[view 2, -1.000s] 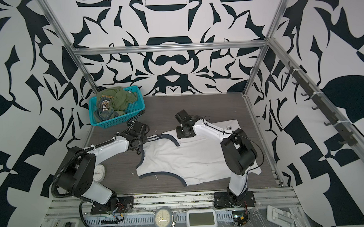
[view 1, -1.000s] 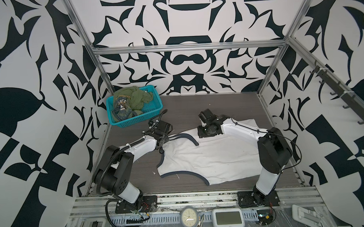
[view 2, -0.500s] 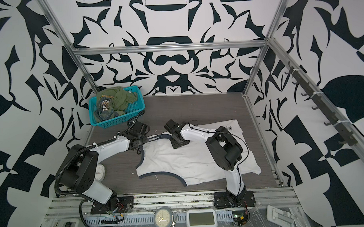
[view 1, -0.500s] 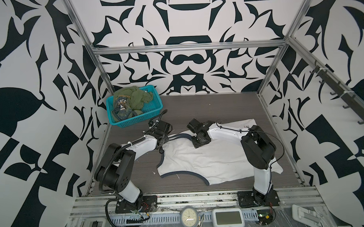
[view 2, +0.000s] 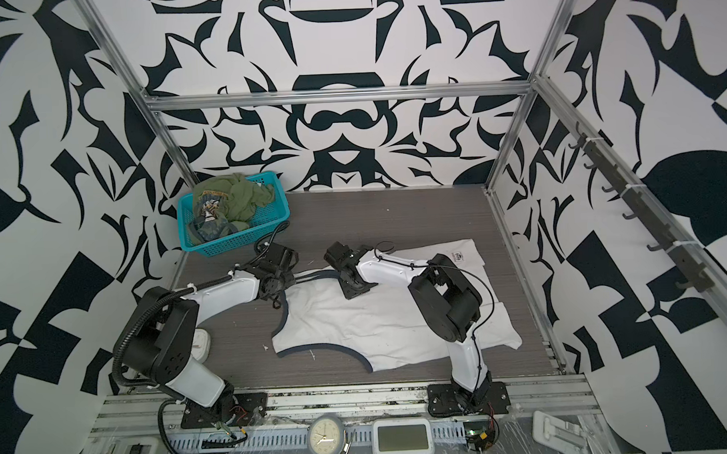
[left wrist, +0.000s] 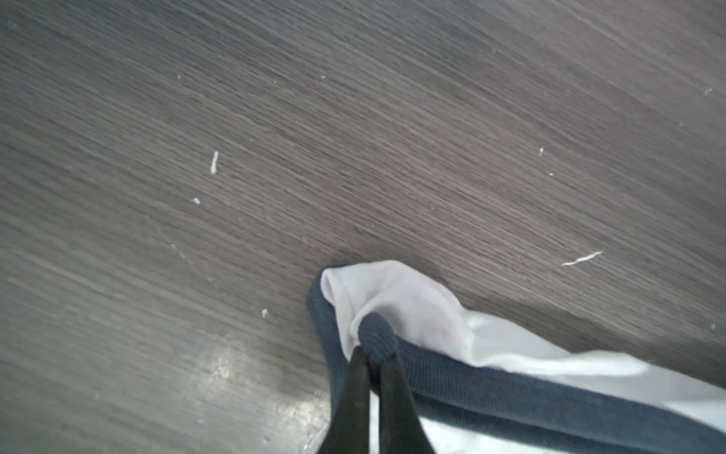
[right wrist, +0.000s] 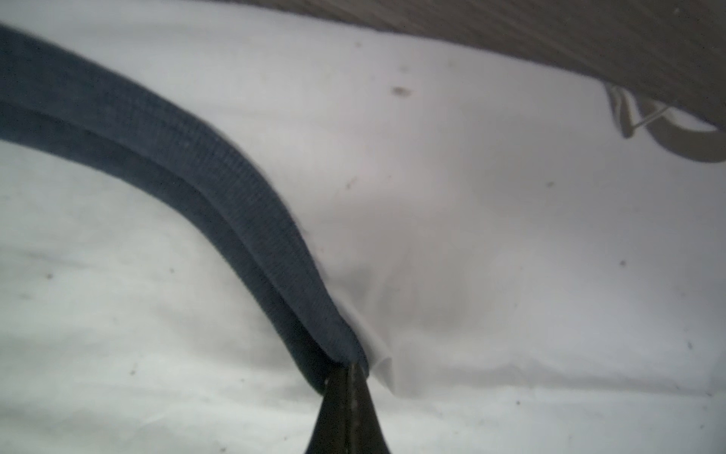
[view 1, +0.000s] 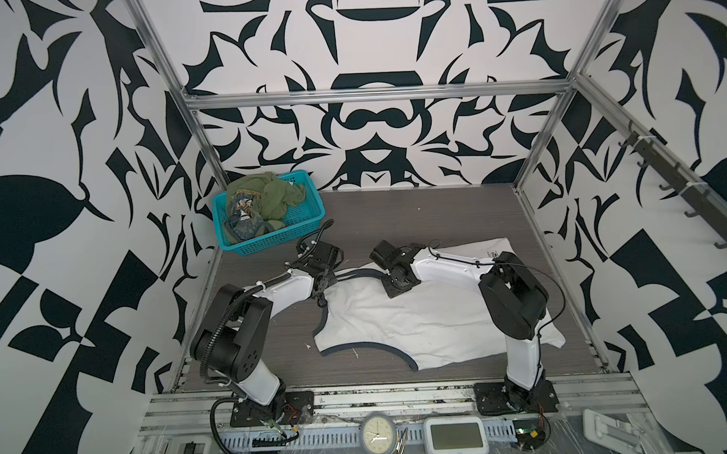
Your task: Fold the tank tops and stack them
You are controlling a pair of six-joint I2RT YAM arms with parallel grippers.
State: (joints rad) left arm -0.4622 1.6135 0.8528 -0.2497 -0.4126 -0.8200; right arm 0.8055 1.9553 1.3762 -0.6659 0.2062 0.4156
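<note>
The white top (view 1: 419,321) lay spread across the wooden table (view 1: 436,217), between my two arms. My left gripper (left wrist: 372,355) was pinching the dark trim (left wrist: 510,389) at a bunched strap end on the cloth's left side. My right gripper (right wrist: 347,371) was pressed together on a curved band of that trim at the cloth's far edge. The green top (view 1: 277,193) sat crumpled in the teal basket (view 1: 279,241) at the far left corner, well apart from the white one.
</note>
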